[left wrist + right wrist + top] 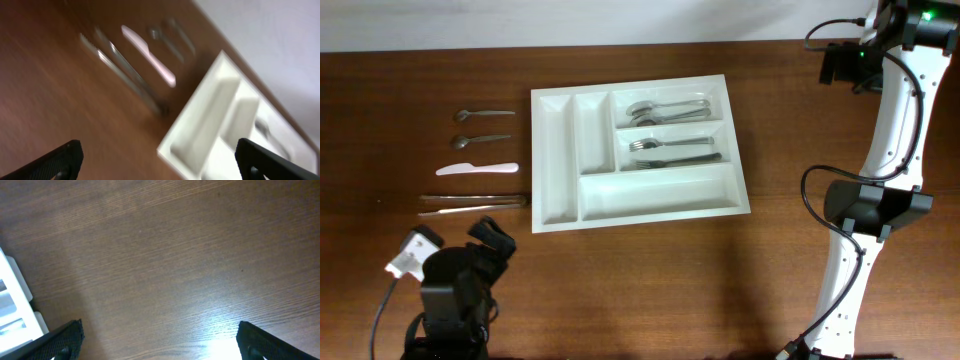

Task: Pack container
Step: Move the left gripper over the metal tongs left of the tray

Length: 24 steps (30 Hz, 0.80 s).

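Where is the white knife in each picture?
Overhead: the knife lies left of the tray.
Left wrist: the knife is blurred, upper middle, left of the tray.
Right wrist: not in it; only the tray corner shows at the left edge.
Shared landmark: the tray.

I work at a desk (650, 290) of dark brown wood, its grain running along the length. A pale wall (570, 20) borders the desk's far edge. In my right wrist view, a bright reflection (220, 347) of light lies on the bare wood.
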Motion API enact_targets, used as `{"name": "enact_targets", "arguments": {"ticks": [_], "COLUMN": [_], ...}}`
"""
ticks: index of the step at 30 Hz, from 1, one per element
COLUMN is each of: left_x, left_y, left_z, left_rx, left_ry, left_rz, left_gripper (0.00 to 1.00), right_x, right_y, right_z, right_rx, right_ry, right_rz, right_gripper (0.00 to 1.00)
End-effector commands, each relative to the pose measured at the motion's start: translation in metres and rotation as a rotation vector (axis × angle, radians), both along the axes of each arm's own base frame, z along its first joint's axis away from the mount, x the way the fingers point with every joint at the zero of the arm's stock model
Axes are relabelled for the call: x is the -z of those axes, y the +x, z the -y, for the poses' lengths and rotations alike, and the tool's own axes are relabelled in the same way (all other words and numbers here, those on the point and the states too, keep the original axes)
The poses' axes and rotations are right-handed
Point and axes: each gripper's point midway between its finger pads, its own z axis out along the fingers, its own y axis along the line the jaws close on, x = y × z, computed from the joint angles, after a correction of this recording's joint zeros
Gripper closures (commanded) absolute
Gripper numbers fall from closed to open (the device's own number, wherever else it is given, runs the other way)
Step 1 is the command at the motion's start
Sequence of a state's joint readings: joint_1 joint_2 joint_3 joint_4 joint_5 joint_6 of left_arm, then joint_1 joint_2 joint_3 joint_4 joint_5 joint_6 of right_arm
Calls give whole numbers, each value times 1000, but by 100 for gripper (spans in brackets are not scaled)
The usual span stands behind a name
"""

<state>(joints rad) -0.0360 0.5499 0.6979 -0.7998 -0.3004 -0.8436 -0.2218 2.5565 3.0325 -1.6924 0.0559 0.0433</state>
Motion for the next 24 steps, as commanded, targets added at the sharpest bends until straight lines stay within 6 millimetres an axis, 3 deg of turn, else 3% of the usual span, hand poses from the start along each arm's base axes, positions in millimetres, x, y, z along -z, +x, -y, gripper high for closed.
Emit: {"name": "enact_targets", "arguments": {"ticks": [1, 8, 11, 16, 21, 24], "left_x": [7, -46, -54, -51, -64, -61], "left_y": [-2, 28, 41, 76, 117, 125], "left_z": [27, 21, 11, -7, -21, -36], "left_rx": [109, 91, 41, -57, -135, -259], "left_ry": [-118, -86, -56, 13, 87, 36], "left_rz": [-30, 212, 243, 106, -51, -139], "left_gripper": [1, 1, 1, 1, 1, 1], "right_x": [-3, -3, -3, -3, -3, -3], "right_y": [-3, -3, -3, -3, -3, -3], "right_z": [1, 1, 1, 1, 1, 1], "right_rx": [-4, -5, -5, -4, -5, -5], "right_ry": [-11, -11, -11, -11, -11, -11], "right_rz": [-3, -3, -3, -3, -3, -3], "right_gripper": [1, 1, 1, 1, 1, 1]}}
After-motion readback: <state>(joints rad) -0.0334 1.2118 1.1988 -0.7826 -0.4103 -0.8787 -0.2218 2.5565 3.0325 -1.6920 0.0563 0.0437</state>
